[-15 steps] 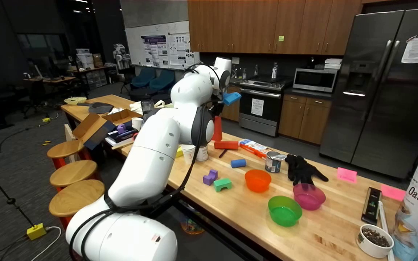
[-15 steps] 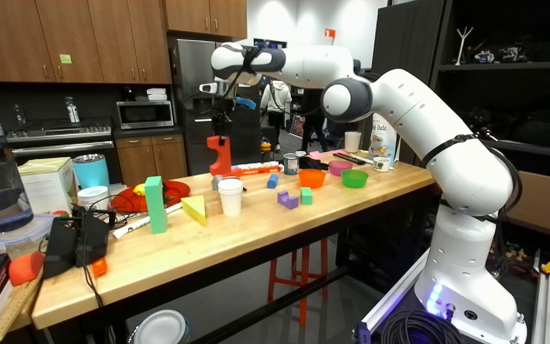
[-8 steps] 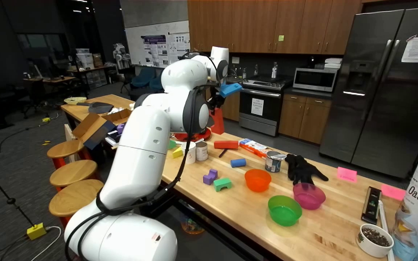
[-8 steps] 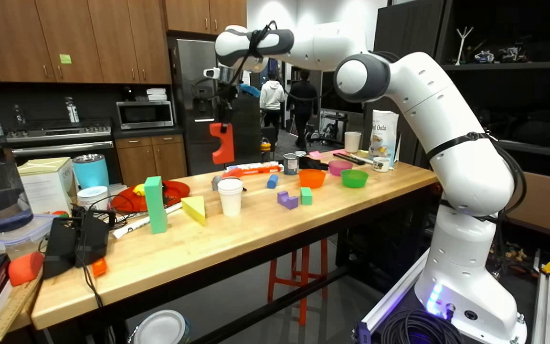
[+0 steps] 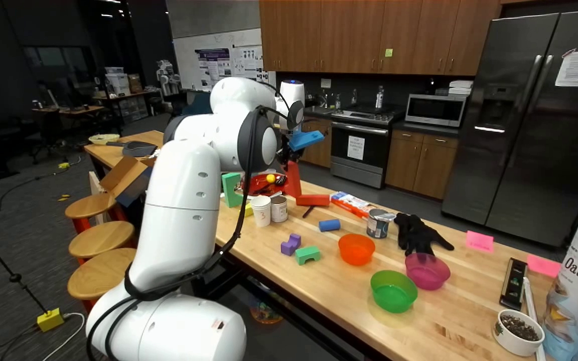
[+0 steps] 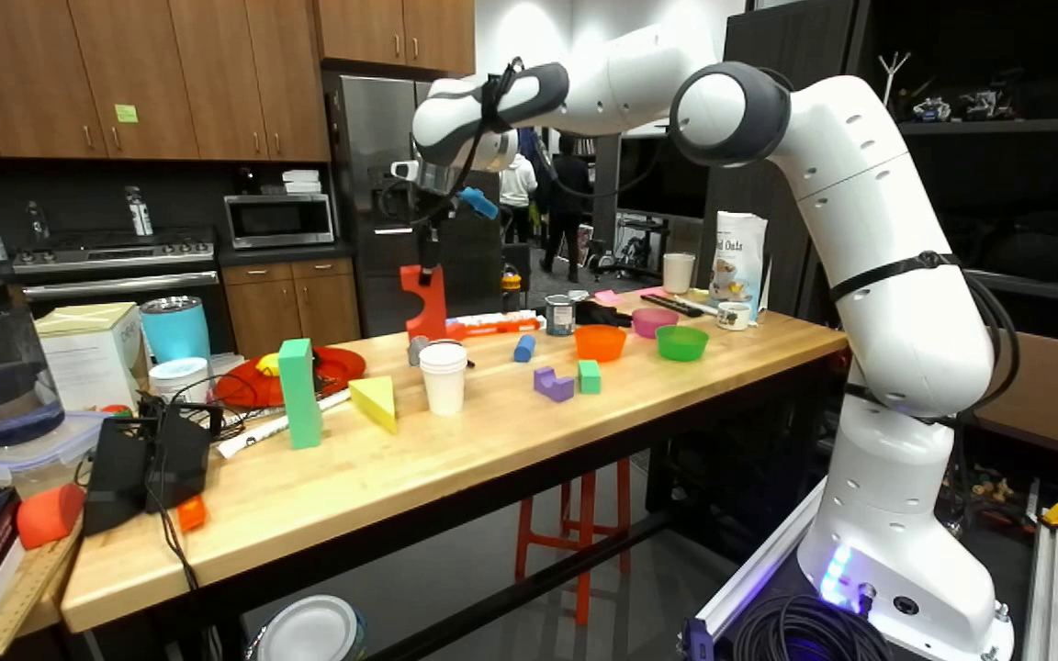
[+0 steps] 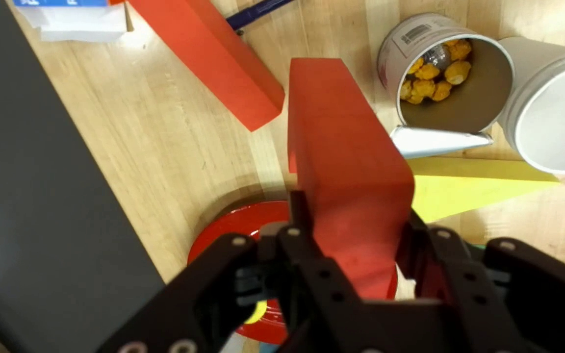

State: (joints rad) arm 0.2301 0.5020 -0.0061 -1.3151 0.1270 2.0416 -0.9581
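Observation:
My gripper (image 7: 355,208) is shut on a red notched block (image 7: 331,122), which hangs upright below the fingers in both exterior views (image 5: 294,181) (image 6: 429,308). Its lower end is close to a second red block (image 7: 218,63) lying on the table, also seen in an exterior view (image 5: 313,200). I cannot tell whether the held block touches the table. In the wrist view a red plate (image 7: 228,230) lies partly behind the fingers. A yellow wedge (image 7: 474,191), an open can (image 7: 481,98) with yellow pieces inside and white cups (image 7: 557,113) stand to the right.
A tall green block (image 6: 301,395) stands near the plate. A purple block (image 5: 290,245), a small green block (image 5: 307,255), a blue cylinder (image 5: 329,225), orange (image 5: 356,250), green (image 5: 393,301) and pink (image 5: 427,282) bowls, a dark can (image 5: 378,226) and a black glove (image 5: 417,234) lie along the table (image 5: 349,311).
The gripper rose with the red block, then came down again, moving slightly left in an exterior view. The arm's elbow is higher than before. The block stays in the fingers.

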